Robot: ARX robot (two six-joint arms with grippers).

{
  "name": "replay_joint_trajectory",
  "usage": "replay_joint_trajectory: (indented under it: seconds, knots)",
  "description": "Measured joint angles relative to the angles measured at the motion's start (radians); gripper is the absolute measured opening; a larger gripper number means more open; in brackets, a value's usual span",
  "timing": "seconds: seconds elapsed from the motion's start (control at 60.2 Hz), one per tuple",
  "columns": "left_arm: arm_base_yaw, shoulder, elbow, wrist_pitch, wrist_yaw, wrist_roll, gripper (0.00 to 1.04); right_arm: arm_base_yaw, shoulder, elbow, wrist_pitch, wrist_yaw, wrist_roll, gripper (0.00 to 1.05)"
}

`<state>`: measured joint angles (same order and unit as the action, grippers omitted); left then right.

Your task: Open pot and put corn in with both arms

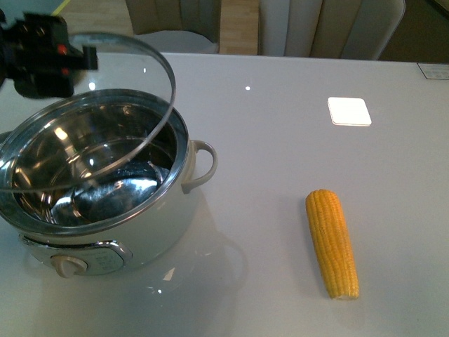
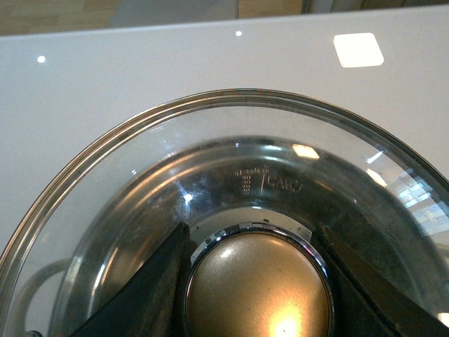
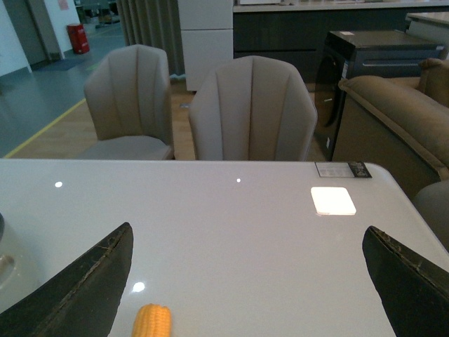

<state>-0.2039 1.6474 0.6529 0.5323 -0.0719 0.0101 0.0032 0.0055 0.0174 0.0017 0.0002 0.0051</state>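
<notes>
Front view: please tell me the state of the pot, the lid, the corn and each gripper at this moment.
pot: upright, uncovered, no corn inside
lid: off the pot, tilted in the air above it
corn: lying flat on the table, apart from the pot, not held
left gripper: shut on the lid, holding it up
right gripper: open, empty, above the table

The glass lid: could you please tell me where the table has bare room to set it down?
Widest bare patch: between the pot and the corn, running back to the white square. Also free behind the pot. Crowded only at the pot itself, under the lid.
</notes>
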Motion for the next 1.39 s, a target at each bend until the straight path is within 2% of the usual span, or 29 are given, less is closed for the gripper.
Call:
replay_joint_trajectory:
  seconds: [0.116,0.249,0.315,0.382,0.531,0.73,0.88,1.079,1.395]
  knots:
    - [0.054,-0.072,0.028,-0.025,0.033,0.000,0.45,0.000,0.000,0.000,0.000,0.000,0.000,0.96]
    - [0.167,-0.144,0.040,-0.027,0.086,0.014,0.45,0.000,0.000,0.000,0.000,0.000,0.000,0.96]
    - [0.244,-0.163,0.040,-0.019,0.116,0.031,0.45,0.000,0.000,0.000,0.000,0.000,0.000,0.96]
    - [0.375,-0.164,0.039,0.010,0.158,0.062,0.45,0.000,0.000,0.000,0.000,0.000,0.000,0.96]
    - [0.581,-0.127,0.024,0.079,0.213,0.110,0.45,0.000,0.000,0.000,0.000,0.000,0.000,0.96]
    - [0.780,0.033,-0.029,0.219,0.243,0.161,0.45,0.000,0.000,0.000,0.000,0.000,0.000,0.96]
    - [0.835,0.196,-0.068,0.351,0.246,0.168,0.45,0.000,0.000,0.000,0.000,0.000,0.000,0.96]
    - [0.822,0.465,-0.047,0.530,0.209,0.127,0.45,0.000,0.000,0.000,0.000,0.000,0.000,0.96]
    - [0.787,0.715,0.125,0.597,0.233,0.093,0.45,0.000,0.000,0.000,0.000,0.000,0.000,0.96]
